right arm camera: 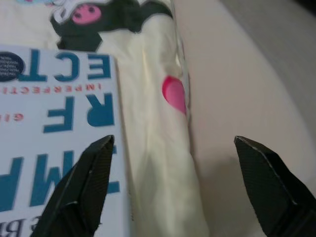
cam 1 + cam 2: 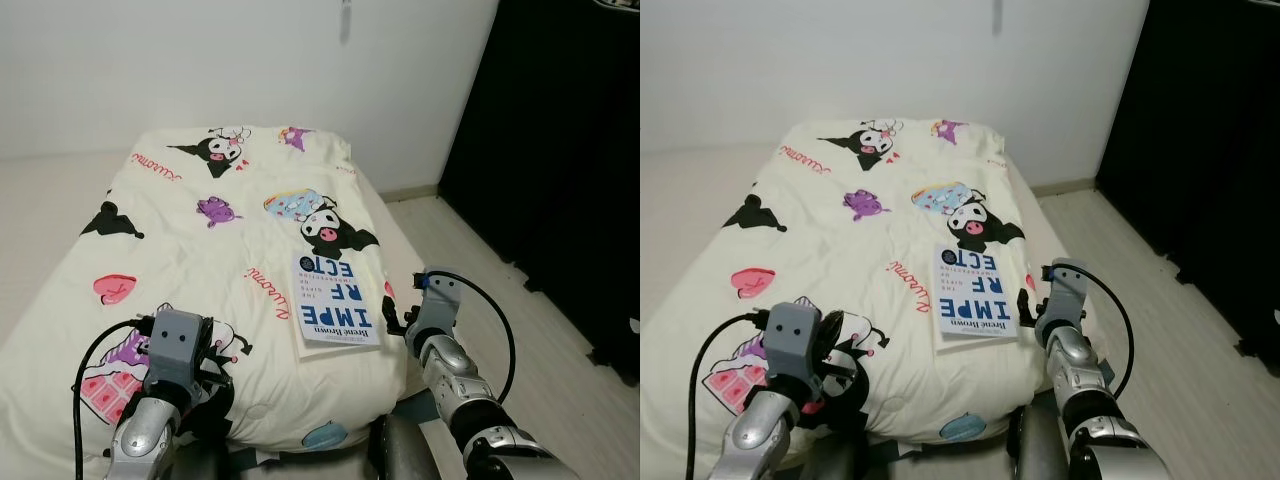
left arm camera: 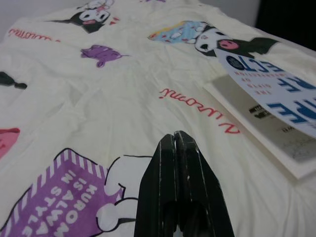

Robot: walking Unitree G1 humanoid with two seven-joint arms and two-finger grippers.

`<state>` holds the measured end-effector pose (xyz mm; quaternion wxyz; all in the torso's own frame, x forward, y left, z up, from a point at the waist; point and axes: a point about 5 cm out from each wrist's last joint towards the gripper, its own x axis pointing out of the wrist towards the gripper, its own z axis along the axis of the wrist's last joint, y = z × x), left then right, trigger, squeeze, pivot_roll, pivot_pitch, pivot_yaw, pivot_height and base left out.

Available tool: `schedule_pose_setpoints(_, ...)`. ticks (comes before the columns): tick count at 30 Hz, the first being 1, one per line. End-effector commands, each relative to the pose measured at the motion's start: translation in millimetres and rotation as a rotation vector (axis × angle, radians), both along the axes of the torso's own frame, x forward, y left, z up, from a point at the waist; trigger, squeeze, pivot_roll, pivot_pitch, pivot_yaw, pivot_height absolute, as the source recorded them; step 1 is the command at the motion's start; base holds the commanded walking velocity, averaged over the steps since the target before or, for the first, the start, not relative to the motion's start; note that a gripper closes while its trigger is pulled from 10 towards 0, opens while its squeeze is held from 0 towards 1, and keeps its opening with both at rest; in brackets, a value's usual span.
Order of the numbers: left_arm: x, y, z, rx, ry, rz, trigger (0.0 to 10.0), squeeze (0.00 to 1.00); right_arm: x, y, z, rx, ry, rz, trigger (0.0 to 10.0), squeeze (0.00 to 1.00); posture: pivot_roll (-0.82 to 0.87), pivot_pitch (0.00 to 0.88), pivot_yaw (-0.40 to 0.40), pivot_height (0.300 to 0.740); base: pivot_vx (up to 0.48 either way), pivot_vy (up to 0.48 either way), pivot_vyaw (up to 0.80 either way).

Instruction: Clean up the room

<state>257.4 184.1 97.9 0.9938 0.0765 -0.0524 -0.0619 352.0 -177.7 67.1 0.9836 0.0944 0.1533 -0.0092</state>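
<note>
Nearest the robot, the left gripper (image 3: 178, 143) hovered over the cartoon-print duvet (image 2: 200, 250) with fingers pressed together, while the right gripper (image 1: 173, 187) stood spread wide at the bed's right edge, just beside the white-and-blue book (image 2: 335, 300). The book lay flat near the bed's right front corner. Beyond were pale floor (image 2: 560, 330), a white wall (image 2: 200, 60) and a black curtain (image 2: 570, 150).
</note>
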Motion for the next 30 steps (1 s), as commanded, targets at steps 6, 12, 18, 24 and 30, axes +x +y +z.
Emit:
schedule_pose_setpoints(6,-5.5,3.4,5,0.052,-0.001,-0.021,10.0,0.0,1.5,-9.8,1,0.066,0.023,-0.034,10.0,1.0,0.12,0.235,-0.076,0.556,0.0,0.0,0.0)
schedule_pose_setpoints(12,-7.6,6.4,29,0.093,-0.075,-0.041,10.0,0.0,9.9,-9.1,13,0.19,-0.022,-0.027,10.0,0.52,0.16,0.307,-0.075,0.556,0.0,0.0,0.0)
schedule_pose_setpoints(18,-10.1,3.8,48,0.111,-0.124,-0.08,10.0,0.0,17.7,-1.6,26,0.274,-0.082,0.014,10.0,0.0,0.18,0.327,-0.065,0.556,0.0,0.0,0.0)
schedule_pose_setpoints(24,-13.0,0.6,54,0.111,-0.124,-0.103,10.0,0.0,23.0,3.7,36,0.343,-0.126,0.053,10.0,0.0,0.18,0.329,-0.062,0.556,0.0,0.0,0.0)
schedule_pose_setpoints(30,-15.8,-4.5,52,0.118,-0.107,-0.132,10.0,0.0,19.6,19.5,25,0.266,-0.028,0.136,10.0,0.0,0.19,0.335,-0.065,0.556,0.0,0.0,0.0)
